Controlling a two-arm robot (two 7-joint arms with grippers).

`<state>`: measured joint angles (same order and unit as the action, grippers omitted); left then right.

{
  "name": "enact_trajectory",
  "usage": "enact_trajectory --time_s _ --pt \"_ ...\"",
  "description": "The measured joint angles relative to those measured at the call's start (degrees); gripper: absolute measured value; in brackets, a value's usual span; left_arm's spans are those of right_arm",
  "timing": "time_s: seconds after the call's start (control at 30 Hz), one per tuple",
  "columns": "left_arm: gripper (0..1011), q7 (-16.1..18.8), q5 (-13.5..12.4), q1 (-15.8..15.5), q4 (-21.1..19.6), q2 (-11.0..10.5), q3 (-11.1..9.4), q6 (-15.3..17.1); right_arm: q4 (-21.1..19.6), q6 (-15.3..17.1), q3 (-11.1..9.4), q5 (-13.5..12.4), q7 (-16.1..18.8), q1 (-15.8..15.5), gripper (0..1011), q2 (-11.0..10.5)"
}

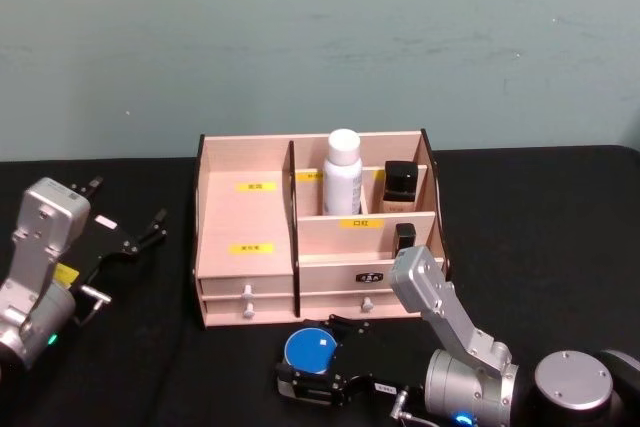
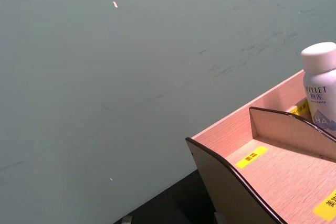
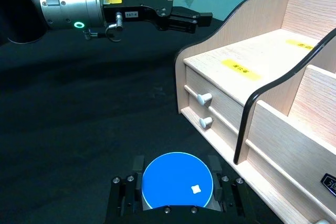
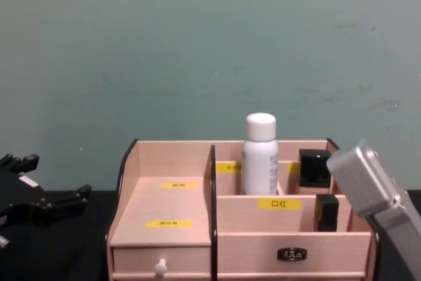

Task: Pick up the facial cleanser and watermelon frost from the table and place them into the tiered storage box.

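The tiered storage box (image 1: 245,232) stands mid-table, a pale wooden organiser with yellow labels and white-knobbed drawers (image 3: 205,98). A white bottle (image 1: 342,172), which I take for the facial cleanser, stands upright in its back compartment (image 4: 260,156) (image 2: 321,85). My right gripper (image 1: 312,375) is shut on a round blue-lidded jar (image 3: 177,181), apparently the watermelon frost (image 1: 310,350), low in front of the drawers. My left gripper (image 1: 125,219) hangs open and holds nothing, left of the box (image 3: 202,2) (image 4: 52,179).
A black bottle (image 1: 400,182) sits beside the white one, and a small black item (image 1: 404,237) stands in the lower front slot. The table is covered in black cloth (image 1: 560,237). A teal wall (image 1: 320,37) rises behind.
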<state>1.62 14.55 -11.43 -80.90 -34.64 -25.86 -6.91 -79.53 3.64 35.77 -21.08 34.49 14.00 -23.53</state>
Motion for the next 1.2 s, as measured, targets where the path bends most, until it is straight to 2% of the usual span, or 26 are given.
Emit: enact_trajectory --time_s 0.47,0.8,1.0,1.2 --pt "1010 0.0 0.0 0.0 0.0 0.0 0.0 0.0 0.0 -0.1 -0.1 -0.1 0.0 -0.1 733 0.0" --pt "1010 0.0 0.0 0.0 0.0 0.0 0.0 0.0 -3.1 -1.1 -1.4 -3.0 1.0 -0.8 733 -0.2" --pt "1010 0.0 0.0 0.0 0.0 0.0 0.0 0.0 -6.2 -1.3 -1.6 -4.8 1.1 0.4 733 0.5" --pt "1010 0.0 0.0 0.0 0.0 0.0 0.0 0.0 -7.0 -1.6 -1.9 -5.6 -0.1 2.7 733 1.9"
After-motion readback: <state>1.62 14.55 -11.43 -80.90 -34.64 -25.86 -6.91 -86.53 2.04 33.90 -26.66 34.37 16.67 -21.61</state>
